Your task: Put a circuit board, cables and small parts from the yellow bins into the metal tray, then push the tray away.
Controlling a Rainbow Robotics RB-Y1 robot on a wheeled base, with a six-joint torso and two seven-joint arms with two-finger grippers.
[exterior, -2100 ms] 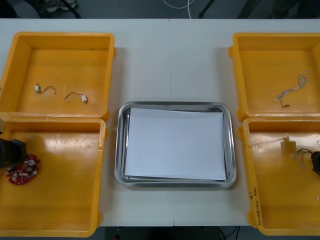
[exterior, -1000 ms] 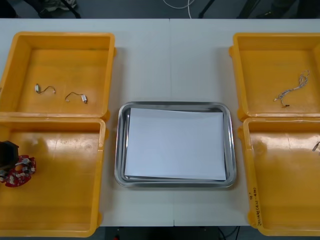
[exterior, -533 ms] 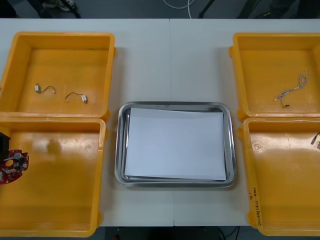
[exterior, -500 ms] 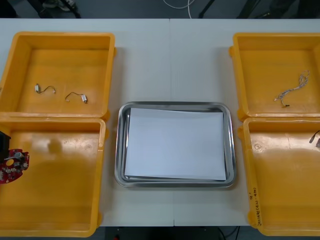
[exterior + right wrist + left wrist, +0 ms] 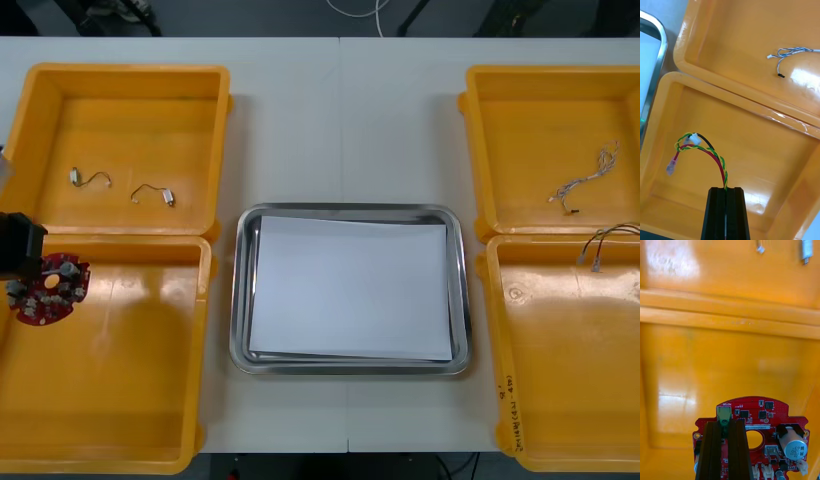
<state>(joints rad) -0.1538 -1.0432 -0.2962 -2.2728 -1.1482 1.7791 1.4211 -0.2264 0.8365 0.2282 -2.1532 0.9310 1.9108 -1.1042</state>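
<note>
My left gripper (image 5: 28, 262) (image 5: 724, 425) is shut on a round red circuit board (image 5: 48, 290) (image 5: 752, 427), held above the left part of the near left yellow bin (image 5: 120, 400). My right gripper (image 5: 726, 190) is shut on a red and yellow cable (image 5: 711, 153) (image 5: 603, 243) with green and black strands. The cable hangs over the near right yellow bin (image 5: 560, 380) (image 5: 752, 123), close to its far rim. The metal tray (image 5: 236, 290), white inside, lies between the bins.
Two small metal parts (image 5: 90, 178) (image 5: 152, 193) lie in the far left yellow bin (image 5: 130, 120). A twisted blue and white cable (image 5: 585, 178) (image 5: 790, 52) lies in the far right yellow bin (image 5: 540, 130). Bare table stretches beyond the tray.
The left gripper has risen with the circuit board and moved it inward from the left edge. The red and yellow cable has swung into view at the right, higher up.
</note>
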